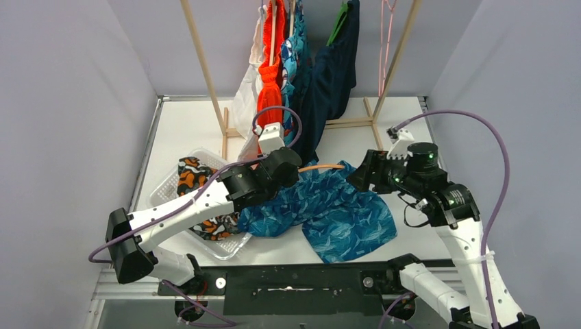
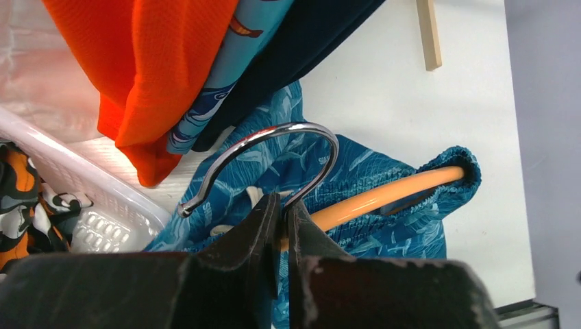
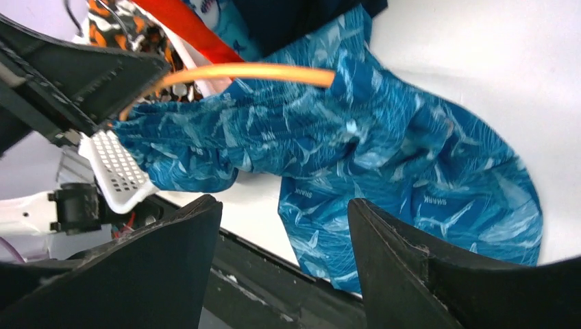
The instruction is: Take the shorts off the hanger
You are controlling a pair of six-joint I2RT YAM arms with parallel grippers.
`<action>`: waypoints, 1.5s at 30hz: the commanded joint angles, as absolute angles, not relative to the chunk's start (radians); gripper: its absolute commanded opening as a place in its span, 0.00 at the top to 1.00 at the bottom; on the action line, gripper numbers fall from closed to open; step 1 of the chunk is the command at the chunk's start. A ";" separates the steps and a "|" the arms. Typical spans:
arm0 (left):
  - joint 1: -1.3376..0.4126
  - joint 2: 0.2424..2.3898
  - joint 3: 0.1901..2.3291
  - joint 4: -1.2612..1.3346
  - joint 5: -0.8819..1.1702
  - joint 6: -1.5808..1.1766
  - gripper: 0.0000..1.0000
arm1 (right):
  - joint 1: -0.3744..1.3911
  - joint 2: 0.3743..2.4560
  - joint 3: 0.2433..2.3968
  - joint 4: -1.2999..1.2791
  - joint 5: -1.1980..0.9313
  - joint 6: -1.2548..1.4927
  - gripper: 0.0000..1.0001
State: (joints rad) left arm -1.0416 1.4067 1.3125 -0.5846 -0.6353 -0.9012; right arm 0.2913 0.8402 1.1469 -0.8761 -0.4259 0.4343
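Left wrist view: left gripper [image 2: 282, 218] jaws pinched narrow on the neck of the orange hanger [image 2: 384, 195], with the chrome hook [image 2: 274, 133] sticking out just past the fingertips. Teal shark-print shorts [image 3: 411, 171] sit ahead of those jaws, waistband looped over the far end of the hanger bar, the rest slumped flat on the table [image 1: 192, 123]. Right gripper [image 3: 284, 229] jaws wide, holding nothing, the shorts just beyond the gap. Fabric looks light, soft and floppy, probably a bit slick. The gathered elastic waistband is the thickest bit, so best pinch is there near the bar end, to slide it off rather than stretch it. Hanger is stiff and needs a steady hold. Hidden: the hanger's other arm, behind the left fingers and cloth, so can't tell if the waistband is caught there too. Navy shorts [image 1: 329, 75] on the wooden rack [image 1: 205, 68] are cut off at the top.
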 commanded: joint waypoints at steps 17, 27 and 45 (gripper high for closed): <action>-1.131 1.439 1.453 -0.380 -0.536 -0.704 1.00 | 0.546 0.903 1.112 -0.870 0.158 0.558 0.31; -1.137 1.453 1.260 -0.212 -0.448 -0.838 1.00 | 0.546 0.760 1.040 -0.871 0.309 0.632 0.26; -0.919 1.193 0.993 -0.313 -0.550 -0.720 1.00 | 0.546 0.796 0.964 -0.810 0.095 0.627 0.27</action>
